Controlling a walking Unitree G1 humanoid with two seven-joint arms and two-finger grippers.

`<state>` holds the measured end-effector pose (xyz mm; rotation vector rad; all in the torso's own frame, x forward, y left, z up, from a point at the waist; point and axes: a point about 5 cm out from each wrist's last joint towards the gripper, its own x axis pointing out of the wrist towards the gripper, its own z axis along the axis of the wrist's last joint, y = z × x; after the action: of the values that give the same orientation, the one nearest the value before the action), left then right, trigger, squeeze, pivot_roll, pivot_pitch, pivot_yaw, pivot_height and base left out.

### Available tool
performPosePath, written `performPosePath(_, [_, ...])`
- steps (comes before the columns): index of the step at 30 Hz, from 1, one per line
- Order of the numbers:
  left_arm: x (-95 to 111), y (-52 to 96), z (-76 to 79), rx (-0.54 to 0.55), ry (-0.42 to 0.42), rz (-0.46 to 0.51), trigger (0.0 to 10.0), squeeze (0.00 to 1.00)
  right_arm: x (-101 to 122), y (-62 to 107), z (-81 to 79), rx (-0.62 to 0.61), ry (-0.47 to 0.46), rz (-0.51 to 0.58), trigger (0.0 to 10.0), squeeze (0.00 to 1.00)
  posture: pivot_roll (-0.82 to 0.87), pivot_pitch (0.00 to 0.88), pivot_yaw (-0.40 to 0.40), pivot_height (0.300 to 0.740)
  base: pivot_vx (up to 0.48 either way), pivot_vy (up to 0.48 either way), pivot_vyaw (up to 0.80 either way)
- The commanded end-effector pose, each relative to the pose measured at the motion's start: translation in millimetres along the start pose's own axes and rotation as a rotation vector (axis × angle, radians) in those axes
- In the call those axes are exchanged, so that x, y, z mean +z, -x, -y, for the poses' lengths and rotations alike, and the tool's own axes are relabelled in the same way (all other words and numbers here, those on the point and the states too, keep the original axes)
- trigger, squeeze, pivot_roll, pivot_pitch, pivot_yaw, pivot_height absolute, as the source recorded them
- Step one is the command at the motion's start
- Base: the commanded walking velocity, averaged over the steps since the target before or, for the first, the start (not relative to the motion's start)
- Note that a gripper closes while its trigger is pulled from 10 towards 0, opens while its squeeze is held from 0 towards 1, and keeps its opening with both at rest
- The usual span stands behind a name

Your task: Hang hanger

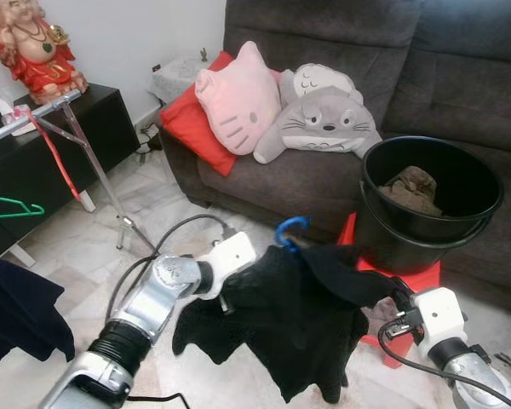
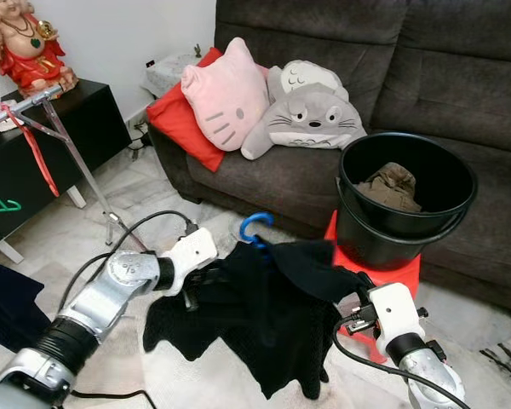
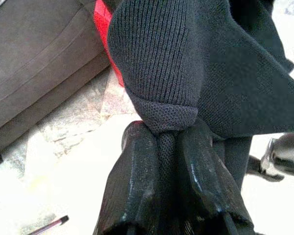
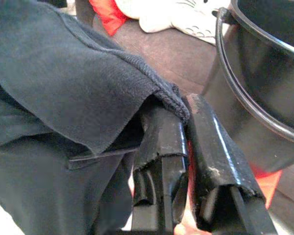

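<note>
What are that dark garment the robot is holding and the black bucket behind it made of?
The garment looks like knitted fabric, matte: the left wrist view shows fine ribbed stitches. The bucket looks like glossy plastic, with a smooth shiny wall and rim, though I can't be sure.

The matt black knitted cloth garment (image 1: 289, 319) shows a ribbed weave, beside a glossy round black plastic bucket (image 1: 430, 204). A shiny metal clothes rail (image 1: 85, 149) stands on the polished pale marble-look floor (image 1: 77, 247), before a dark grey fabric sofa (image 1: 426, 77).

L end effector (image 3: 167, 147) clamped, R end effector (image 4: 183, 122) pinched, 2 arms forward
</note>
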<state>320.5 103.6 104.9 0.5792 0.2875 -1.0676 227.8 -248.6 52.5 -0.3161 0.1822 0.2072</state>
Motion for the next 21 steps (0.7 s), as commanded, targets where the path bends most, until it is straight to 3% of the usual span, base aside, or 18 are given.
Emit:
performPosePath(1, [1.0,11.6,-8.4,-0.008,0.005,0.038,10.0,0.00,1.4,0.4,5.3,-0.010,0.012,0.001,0.0,0.00,-0.21,0.010,0.067,0.740,0.000,0.000,0.00])
performPosePath(4, [0.5,21.6,-12.2,-0.031,0.014,0.069,10.0,0.00,1.0,0.8,7.4,-0.012,0.017,-0.005,0.0,0.00,-0.21,0.012,0.064,0.740,0.000,0.000,0.00])
performPosePath(6, [-0.7,39.1,-19.0,-0.070,0.012,0.117,10.0,0.00,-1.5,1.7,11.6,-0.020,0.033,-0.024,0.0,0.00,-0.20,0.012,0.063,0.740,0.000,0.000,0.00])
performPosePath(8, [-2.0,46.8,-21.9,-0.089,0.015,0.131,10.0,0.00,-2.3,1.7,13.2,-0.022,0.035,-0.029,0.0,0.00,-0.20,0.013,0.063,0.740,0.000,0.000,0.00])
performPosePath(10, [-12.3,62.4,-22.9,-0.172,-0.023,0.074,10.0,0.00,-2.4,1.7,15.0,-0.021,0.039,-0.032,0.0,0.00,-0.20,0.013,0.058,0.740,0.000,0.000,0.00])
performPosePath(15, [-26.3,76.5,-14.5,-0.316,-0.067,-0.030,10.0,0.00,-1.7,0.8,15.7,-0.016,0.043,-0.032,0.0,0.00,-0.19,0.012,0.054,0.740,0.000,0.000,0.00])
performPosePath(18, [-29.7,76.5,-10.0,-0.358,-0.086,-0.057,10.0,0.00,-1.9,0.2,15.8,-0.008,0.045,-0.034,0.0,0.00,-0.19,0.013,0.053,0.740,0.000,0.000,0.00])
performPosePath(21, [-27.4,75.6,-7.6,-0.376,-0.067,-0.011,10.0,0.00,-2.1,0.3,15.8,-0.005,0.046,-0.037,0.0,0.00,-0.20,0.013,0.049,0.740,0.000,0.000,0.00])
